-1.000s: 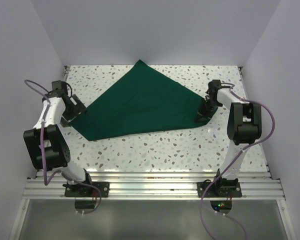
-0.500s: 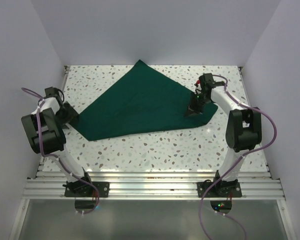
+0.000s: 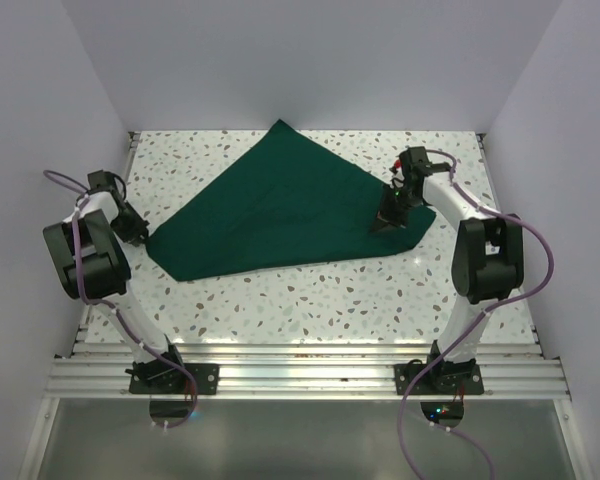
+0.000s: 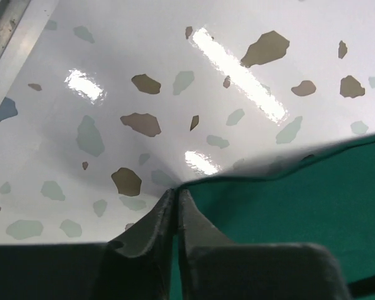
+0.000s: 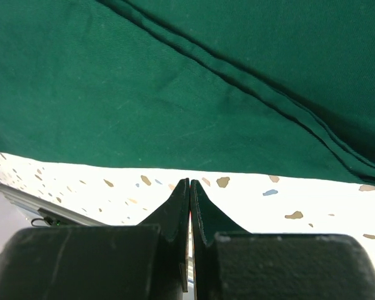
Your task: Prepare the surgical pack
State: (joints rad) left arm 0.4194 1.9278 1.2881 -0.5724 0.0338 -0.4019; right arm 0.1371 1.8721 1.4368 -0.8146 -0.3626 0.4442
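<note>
The surgical pack's dark green drape (image 3: 280, 205) lies spread as a rough triangle on the speckled tabletop. Its left corner sits flat at the table's left side. My left gripper (image 3: 140, 237) is low on the table there, shut on that corner's edge (image 4: 194, 182), with green cloth (image 4: 300, 200) running off to the right of the fingers. My right gripper (image 3: 385, 225) hangs above the drape's right part, jaws pressed together with nothing between them (image 5: 189, 182). Below it I see layered fold edges (image 5: 256, 94) of the drape.
A speckled white tabletop (image 3: 310, 290) is walled on three sides. A metal rail (image 3: 300, 372) carries both arm bases along the near edge. The left table edge (image 4: 6, 37) runs close to my left gripper.
My left gripper closed from wide open onto the drape's left corner. My right arm rose a little and shifted slightly inward over the drape's right part.
</note>
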